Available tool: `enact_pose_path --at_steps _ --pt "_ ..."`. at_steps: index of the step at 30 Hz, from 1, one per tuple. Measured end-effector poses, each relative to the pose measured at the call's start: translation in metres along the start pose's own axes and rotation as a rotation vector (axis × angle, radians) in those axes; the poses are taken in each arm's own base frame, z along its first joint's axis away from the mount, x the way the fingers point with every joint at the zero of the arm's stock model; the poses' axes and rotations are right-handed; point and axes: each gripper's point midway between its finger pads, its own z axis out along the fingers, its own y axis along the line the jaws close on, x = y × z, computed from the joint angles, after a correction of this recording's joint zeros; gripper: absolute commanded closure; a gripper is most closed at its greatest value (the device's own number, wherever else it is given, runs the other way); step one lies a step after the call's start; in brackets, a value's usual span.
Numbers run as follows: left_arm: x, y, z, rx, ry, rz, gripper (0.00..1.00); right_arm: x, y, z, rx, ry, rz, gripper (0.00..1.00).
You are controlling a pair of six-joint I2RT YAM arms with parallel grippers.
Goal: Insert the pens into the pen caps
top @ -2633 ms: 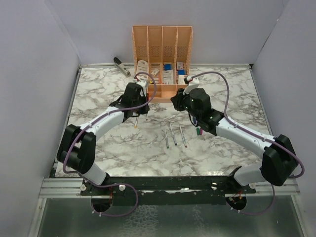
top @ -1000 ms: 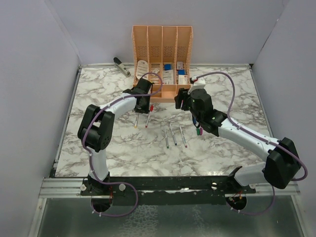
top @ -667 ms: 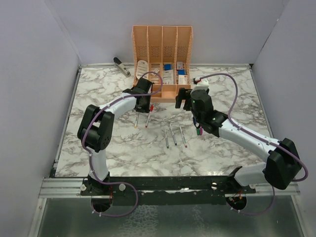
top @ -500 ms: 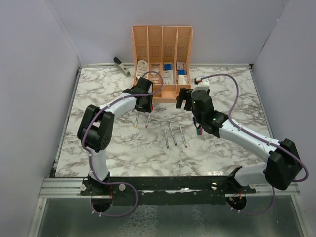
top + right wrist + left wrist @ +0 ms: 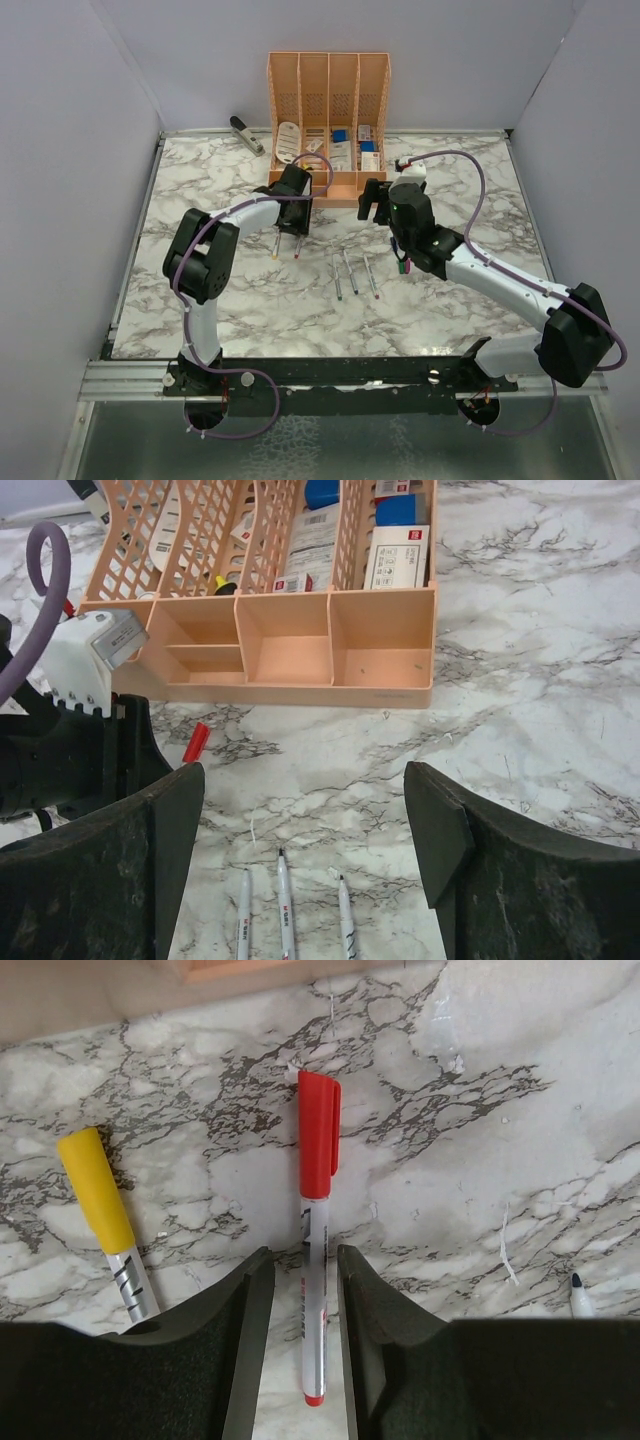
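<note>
A pen with the red cap (image 5: 318, 1150) on it lies flat on the marble between my left gripper's (image 5: 304, 1260) fingers (image 5: 240, 1340). Gaps show on both sides of the pen, so the jaws are narrowly open. A yellow-capped pen (image 5: 95, 1190) lies just left of it. Three uncapped pens (image 5: 285, 900) lie side by side below my right gripper (image 5: 303, 810), which stands wide open and empty. In the top view my left gripper (image 5: 295, 222) is over the red pen (image 5: 299, 247). My right gripper (image 5: 375, 205) hovers before the organizer. Green and magenta caps (image 5: 402, 268) peek out beside the right arm.
The orange organizer (image 5: 328, 100) with white stationery stands at the back, just beyond both grippers. A grey stapler (image 5: 245, 135) lies at the back left. Grey walls close in the table on three sides.
My left jaws have eased apart around the red-capped pen, which now rests on the table. My right jaws have opened wide. My left gripper has come down to the table, and my right has moved sideways.
</note>
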Motion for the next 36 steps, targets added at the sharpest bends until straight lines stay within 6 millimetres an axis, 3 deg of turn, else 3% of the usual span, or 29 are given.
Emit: enact_pose_path --at_steps 5,10,13,28,36 --pt "-0.001 -0.003 0.002 0.003 -0.010 0.005 0.71 -0.001 0.000 -0.001 -0.001 -0.002 0.001 0.21" --pt "-0.002 0.001 0.003 -0.025 -0.023 0.004 0.93 -0.004 0.000 -0.003 -0.004 -0.010 0.006 0.21" --pt "-0.003 0.004 0.004 -0.046 -0.029 -0.007 1.00 -0.004 0.000 -0.003 -0.005 -0.011 0.006 0.21" --pt "-0.004 0.033 0.000 -0.229 -0.078 -0.009 1.00 -0.005 0.001 -0.002 -0.008 -0.015 0.000 0.21" --pt "-0.004 0.037 -0.001 -0.246 -0.080 0.002 0.83 -0.005 0.006 -0.001 -0.032 -0.016 0.000 0.21"
